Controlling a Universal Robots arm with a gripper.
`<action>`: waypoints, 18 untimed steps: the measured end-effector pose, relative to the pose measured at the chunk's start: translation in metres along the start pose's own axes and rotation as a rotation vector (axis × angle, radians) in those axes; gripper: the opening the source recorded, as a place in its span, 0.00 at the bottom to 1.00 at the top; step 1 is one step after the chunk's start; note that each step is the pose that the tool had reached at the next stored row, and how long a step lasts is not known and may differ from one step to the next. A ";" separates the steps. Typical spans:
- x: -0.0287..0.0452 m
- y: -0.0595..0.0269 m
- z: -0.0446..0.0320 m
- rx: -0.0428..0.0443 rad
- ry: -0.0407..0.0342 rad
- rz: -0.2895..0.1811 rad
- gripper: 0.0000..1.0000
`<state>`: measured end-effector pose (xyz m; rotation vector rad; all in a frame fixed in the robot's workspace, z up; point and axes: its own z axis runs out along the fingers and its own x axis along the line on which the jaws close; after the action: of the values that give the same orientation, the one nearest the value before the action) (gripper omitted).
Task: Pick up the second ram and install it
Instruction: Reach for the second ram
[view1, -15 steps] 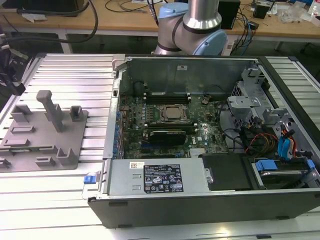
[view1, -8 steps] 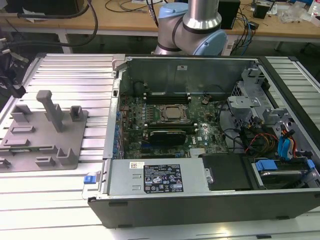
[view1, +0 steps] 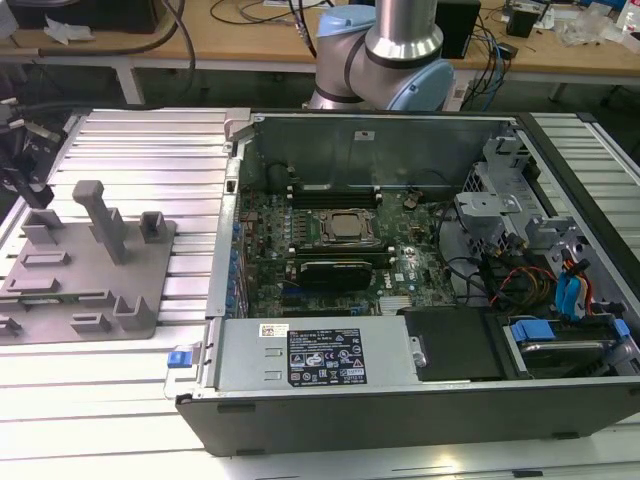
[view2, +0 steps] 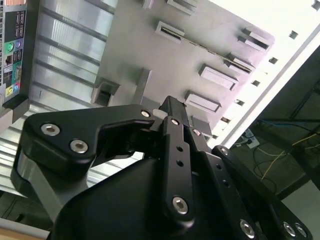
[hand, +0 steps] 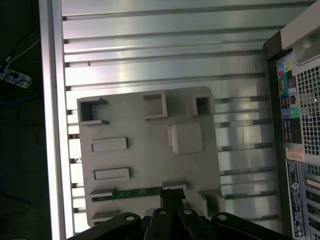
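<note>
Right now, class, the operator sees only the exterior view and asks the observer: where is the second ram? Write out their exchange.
Observer: In the first wrist view the second ram shows as a thin green strip set into the grey fixture plate.
Operator: What is nearest to it?
Observer: The hand, right at one end of that strip.
Operator: What lies beside the plate?
Observer: The computer case's rear panel faces the plate, apart from it.
</note>
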<state>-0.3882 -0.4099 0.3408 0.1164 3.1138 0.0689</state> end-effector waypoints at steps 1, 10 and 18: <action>0.0002 -0.0010 0.0024 -0.0001 0.0000 0.000 0.08; 0.0087 -0.0049 0.0142 0.0000 -0.0001 0.000 0.08; 0.0196 -0.0062 0.0227 0.0000 0.0000 0.000 0.08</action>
<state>-0.4076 -0.4136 0.3174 0.1164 3.1137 0.0689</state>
